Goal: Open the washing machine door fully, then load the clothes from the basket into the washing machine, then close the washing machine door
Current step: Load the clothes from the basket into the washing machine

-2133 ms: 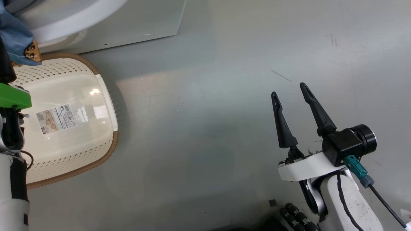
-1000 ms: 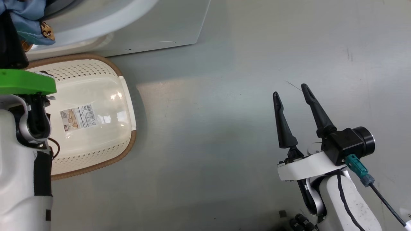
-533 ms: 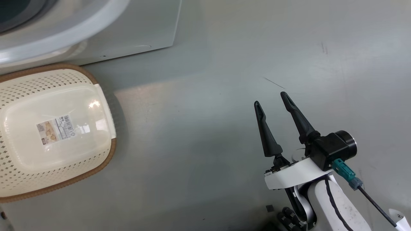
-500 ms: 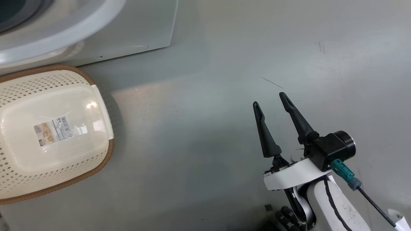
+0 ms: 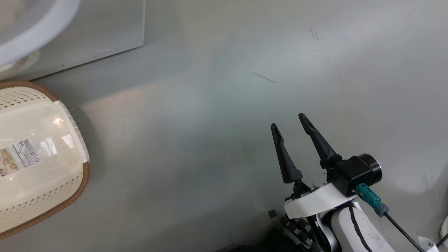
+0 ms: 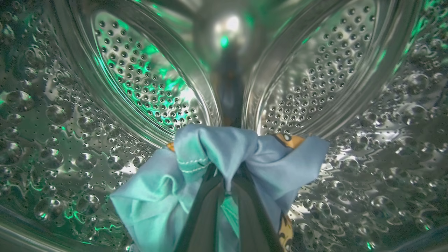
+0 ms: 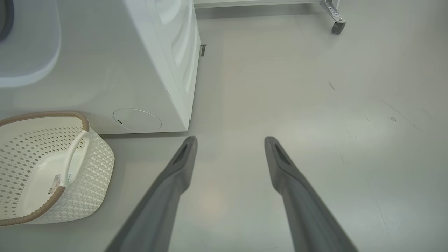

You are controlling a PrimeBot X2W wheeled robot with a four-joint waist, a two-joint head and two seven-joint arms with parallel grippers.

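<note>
Inside the washing machine's steel perforated drum [image 6: 147, 87], my left gripper [image 6: 225, 180] is shut on the clothes [image 6: 210, 154], a light blue garment with orange patches bunched over its fingertips. The white washing machine [image 5: 87, 31] stands at the head view's top left and also shows as the washing machine [image 7: 147, 63] in the right wrist view. The cream basket [image 5: 83, 175] lies on the floor before it with nothing inside, sticker showing; the basket [image 7: 96, 164] is left of my right fingers. My right gripper [image 5: 287, 120] hangs open over bare floor. The door's black ring just shows at the right wrist view's top left.
Grey floor [image 5: 210, 140] stretches between the basket and my right arm. A caster wheel [image 7: 337, 27] of a frame stands far off at the right wrist view's top right. A round service cover [image 7: 137, 119] sits low on the machine's front.
The head camera has swung, shifting the basket and machine leftward. My left arm, which held the garment at the machine's opening, has left the head view. The right gripper stays open.
</note>
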